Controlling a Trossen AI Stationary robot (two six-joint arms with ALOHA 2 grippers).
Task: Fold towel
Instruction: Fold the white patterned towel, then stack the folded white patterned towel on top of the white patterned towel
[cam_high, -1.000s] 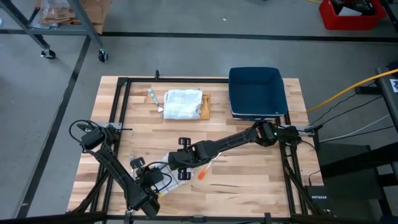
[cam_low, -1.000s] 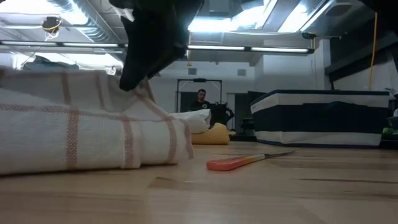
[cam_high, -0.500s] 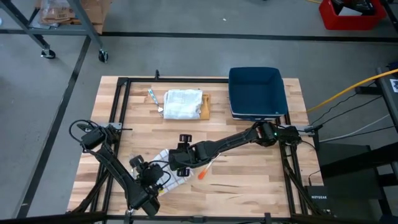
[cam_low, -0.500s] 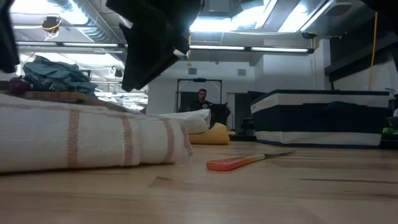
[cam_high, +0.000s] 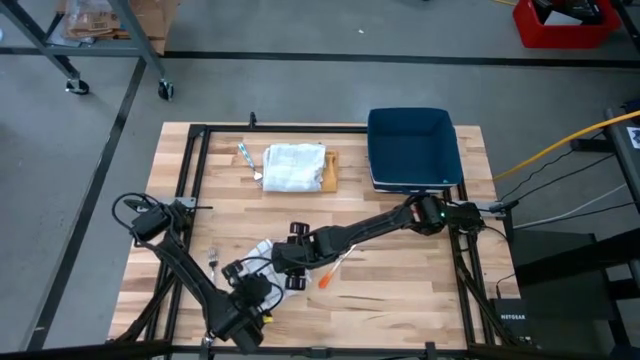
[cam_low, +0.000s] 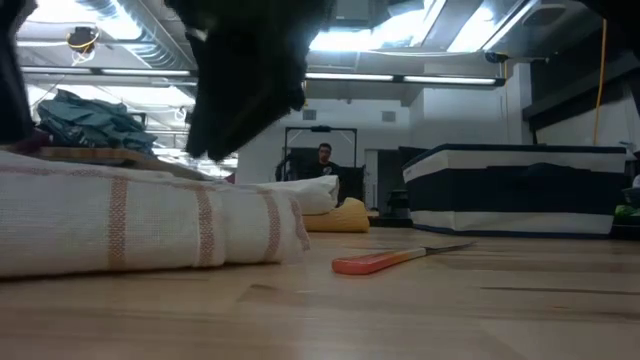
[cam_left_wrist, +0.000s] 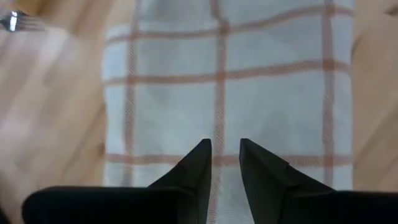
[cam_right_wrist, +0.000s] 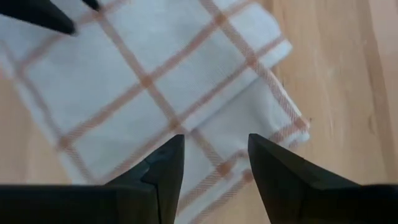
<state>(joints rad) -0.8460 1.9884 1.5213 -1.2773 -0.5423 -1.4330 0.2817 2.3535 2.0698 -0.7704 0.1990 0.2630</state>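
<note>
One folded towel (cam_high: 262, 262) lies flat, long axis diagonal across the table (cam_high: 400, 290).

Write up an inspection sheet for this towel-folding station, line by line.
Surface: wooden table, bare at the right front.
Job's things: checked towel lies folded flat at the left front, under both grippers.
Clutter: orange-handled knife beside the towel; fork left of it; blue bin at the back right; white cloth on a board at the back centre.
Grippers: left gripper above the towel, fingers slightly apart, nothing between them; right gripper above the folded corner, open and empty.
Cables: yellow cable runs off to the right; black leads at the left arm's base.
Surroundings: a person stands far back in the room.
</note>
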